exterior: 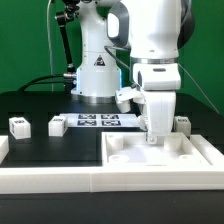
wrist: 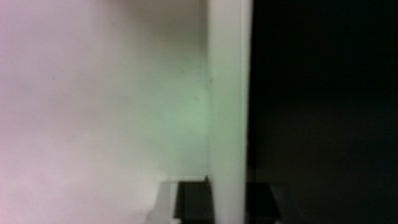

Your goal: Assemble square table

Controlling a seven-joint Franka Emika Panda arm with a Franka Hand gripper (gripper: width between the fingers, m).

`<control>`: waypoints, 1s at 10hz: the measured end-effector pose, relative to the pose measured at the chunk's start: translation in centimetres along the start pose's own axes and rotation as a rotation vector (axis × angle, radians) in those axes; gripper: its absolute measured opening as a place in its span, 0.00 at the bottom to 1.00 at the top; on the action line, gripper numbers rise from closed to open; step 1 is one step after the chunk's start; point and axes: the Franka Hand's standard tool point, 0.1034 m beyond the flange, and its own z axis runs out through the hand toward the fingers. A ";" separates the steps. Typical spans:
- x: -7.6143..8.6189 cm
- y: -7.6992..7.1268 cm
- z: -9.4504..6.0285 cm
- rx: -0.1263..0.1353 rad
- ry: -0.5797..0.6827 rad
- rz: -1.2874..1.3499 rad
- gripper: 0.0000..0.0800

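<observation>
The white square slab (exterior: 190, 150) lies at the exterior view's right, just behind the long white rail. My gripper (exterior: 152, 136) stands straight down over the slab's back edge. In the wrist view the slab (wrist: 107, 110) fills one side as a blurred white face, and its thin edge (wrist: 228, 100) runs down between my two dark fingers (wrist: 192, 202). My gripper (wrist: 228, 192) has one finger on each side of that edge, with no gap showing. Two white tagged leg blocks (exterior: 18, 125) (exterior: 57, 126) stand at the exterior view's left, and another (exterior: 182, 123) stands behind the slab.
The long white rail (exterior: 60, 180) runs along the front. The marker board (exterior: 100, 121) lies flat before the robot's base (exterior: 97, 75). The table top (exterior: 60, 148) is black. A green wall closes the back.
</observation>
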 end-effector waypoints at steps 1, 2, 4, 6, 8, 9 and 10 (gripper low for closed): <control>0.2 0.0 0.0 0.009 -0.004 -0.003 0.07; 0.4 0.0 0.0 0.014 -0.006 -0.005 0.07; 0.5 0.1 0.0 0.015 -0.007 -0.007 0.11; 0.4 0.0 0.0 0.016 -0.007 -0.006 0.32; 0.4 0.0 0.1 0.016 -0.007 -0.005 0.68; 0.5 0.1 -0.1 0.006 -0.004 0.031 0.68; 0.9 -0.2 -0.4 -0.012 0.002 0.086 0.78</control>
